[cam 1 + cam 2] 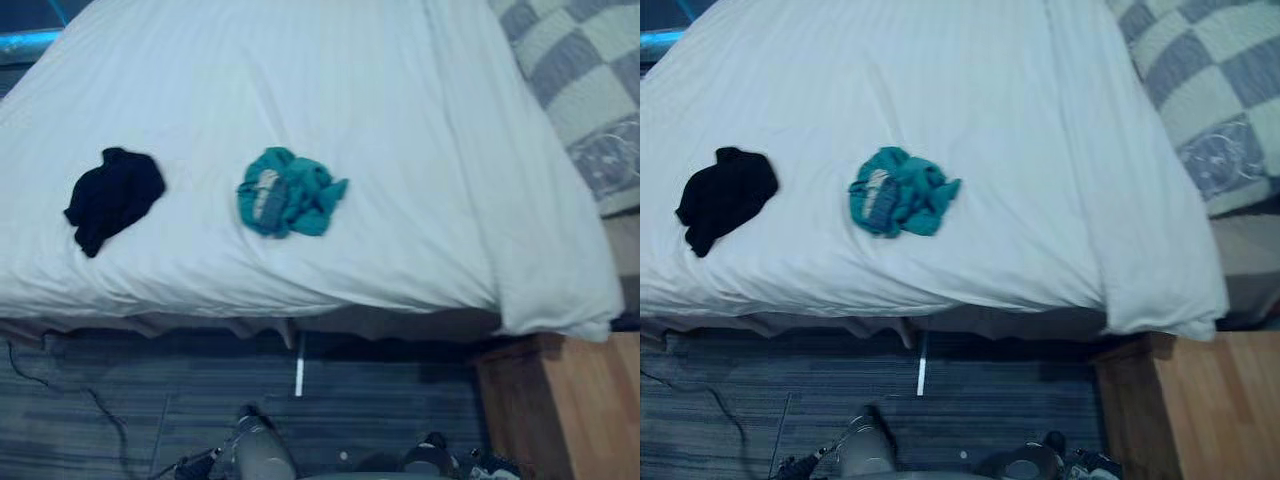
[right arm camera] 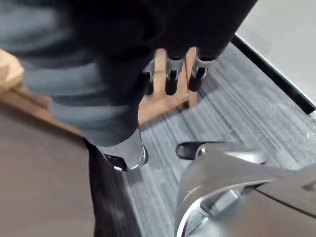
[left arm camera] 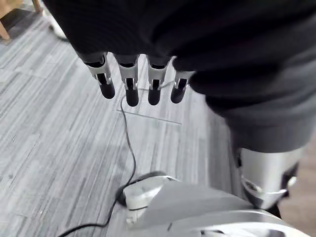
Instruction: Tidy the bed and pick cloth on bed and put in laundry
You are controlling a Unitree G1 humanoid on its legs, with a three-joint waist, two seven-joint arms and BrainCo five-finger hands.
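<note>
- Bed (image 1: 330, 70): a white cover (image 1: 420, 200) is spread across it, mostly smooth, with shallow creases. Its near edge hangs over the side, and the corner on the robot's right droops lowest.
- Black cloth (image 1: 112, 195): a crumpled heap lying on the cover, toward the robot's left and near the front edge of the bed. Nothing touches it.
- Teal cloth (image 1: 290, 192): a bunched heap with a paler patch in its folds. It lies on the cover about mid-bed, to the right of the black cloth and well apart from it, and likewise near the front edge. Nothing touches it.
- Checked quilt (image 1: 580, 70): grey and cream squares at the far right of the bed, beside the white cover.
- Wooden cabinet (image 1: 560, 410): stands on the floor at the right, just below the drooping corner of the cover.
- Carpet (image 1: 150, 400): grey and striped, running under the bed's edge.
- Left hand (image 3: 131, 84): hangs low over the carpet. Its fingers are straight, side by side and pointing down, with nothing in them.
- Right hand (image 2: 171, 79): also hangs low, over the carpet and beside a wooden frame (image 2: 165, 106). Its fingers are straight and point down, and it is empty.
- Both hands are off the bed and clear of both cloths.
</note>
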